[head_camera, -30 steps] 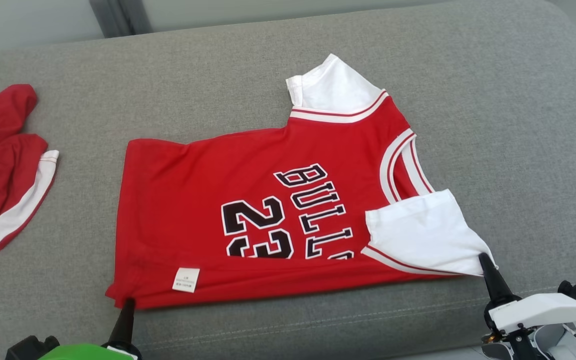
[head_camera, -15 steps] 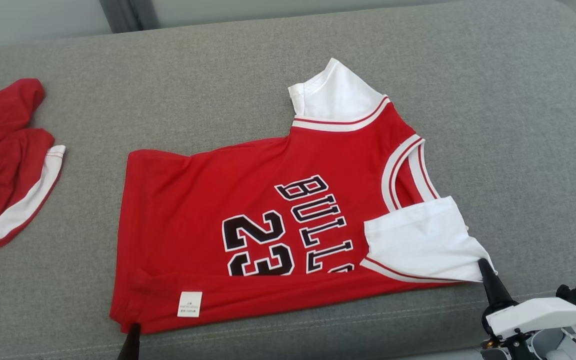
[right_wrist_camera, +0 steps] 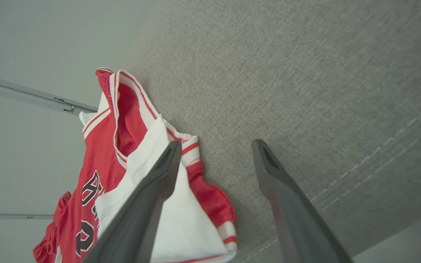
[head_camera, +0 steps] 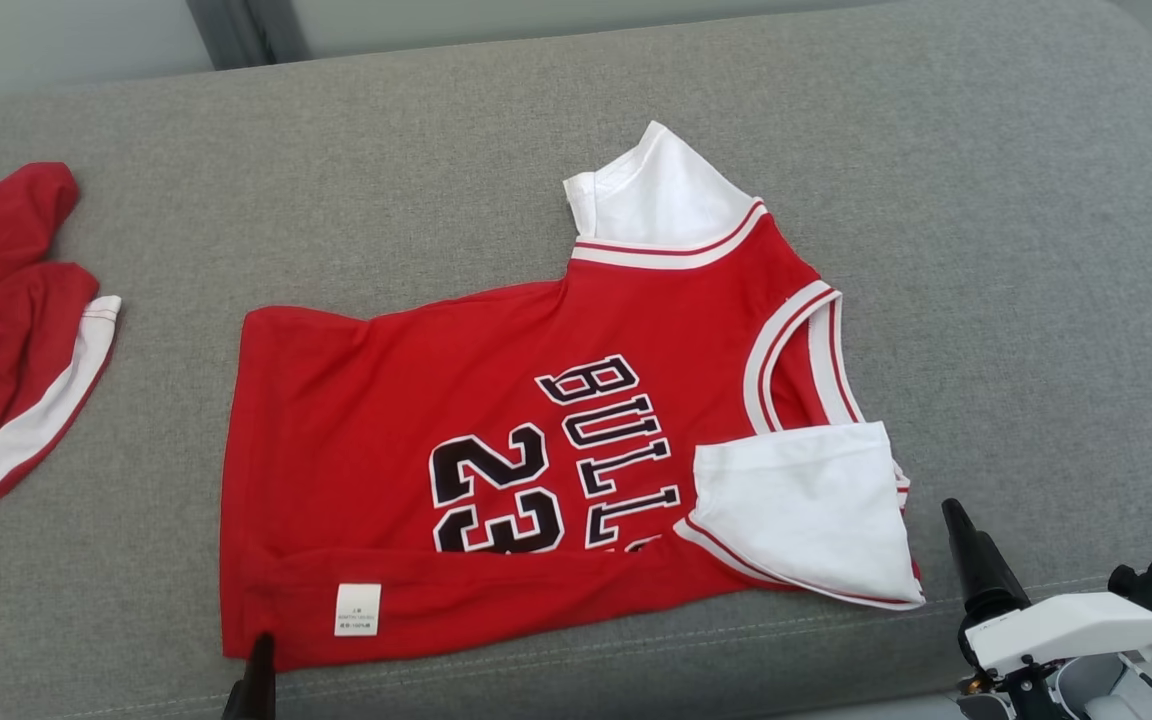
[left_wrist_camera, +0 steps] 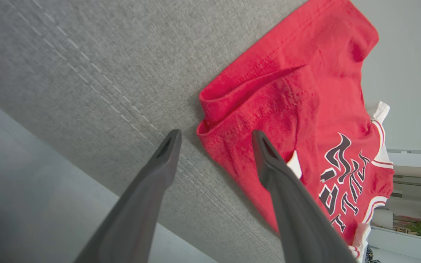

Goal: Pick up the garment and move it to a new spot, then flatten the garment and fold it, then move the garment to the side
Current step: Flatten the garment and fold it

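The garment, a red jersey with white sleeves and black "BULLS 23" lettering, lies spread on the grey cushion, its near hem folded up. My left gripper is at the garment's near-left corner. In the left wrist view that gripper is open, its fingers either side of the red hem corner. My right gripper stands just right of the near white sleeve, apart from it. In the right wrist view it is open, with the sleeve beside its left finger.
A second red-and-white cloth lies bunched at the cushion's far left. The cushion's stitched front edge runs just below the garment. Bare grey fabric stretches to the right and behind. A pale wall stands beyond.
Both grippers have opened and let go of the garment. The near sleeve has slipped left, away from the right fingers, and the hem corner rests on the cushion.
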Available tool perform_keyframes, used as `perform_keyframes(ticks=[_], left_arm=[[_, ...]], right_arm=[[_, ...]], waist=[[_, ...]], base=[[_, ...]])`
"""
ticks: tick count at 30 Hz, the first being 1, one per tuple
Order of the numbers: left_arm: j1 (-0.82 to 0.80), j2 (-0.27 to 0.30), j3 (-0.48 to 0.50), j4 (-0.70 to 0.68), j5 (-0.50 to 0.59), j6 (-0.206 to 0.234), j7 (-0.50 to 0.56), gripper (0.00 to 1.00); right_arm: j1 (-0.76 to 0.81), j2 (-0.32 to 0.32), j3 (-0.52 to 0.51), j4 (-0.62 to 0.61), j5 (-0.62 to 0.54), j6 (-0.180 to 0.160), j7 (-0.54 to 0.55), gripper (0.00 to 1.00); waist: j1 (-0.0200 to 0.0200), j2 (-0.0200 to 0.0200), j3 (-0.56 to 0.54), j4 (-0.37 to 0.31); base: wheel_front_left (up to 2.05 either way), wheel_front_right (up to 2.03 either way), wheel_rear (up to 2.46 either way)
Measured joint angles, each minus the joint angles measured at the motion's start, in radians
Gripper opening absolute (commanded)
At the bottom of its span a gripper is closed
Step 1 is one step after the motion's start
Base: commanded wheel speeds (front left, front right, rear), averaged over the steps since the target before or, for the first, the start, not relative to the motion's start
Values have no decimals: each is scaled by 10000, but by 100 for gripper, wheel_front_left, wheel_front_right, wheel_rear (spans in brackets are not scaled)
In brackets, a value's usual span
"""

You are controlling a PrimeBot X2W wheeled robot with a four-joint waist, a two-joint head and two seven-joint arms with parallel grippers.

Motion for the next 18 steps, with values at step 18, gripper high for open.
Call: perform_keyframes(ticks=[18], left_arm=[[-326,430,0,-502,865,2,-683,100]], right_arm=[[17,-654,-50,-483,-963,-81,-222,100]], waist=[[0,0,-264,-137]], base=[[0,0,0]])
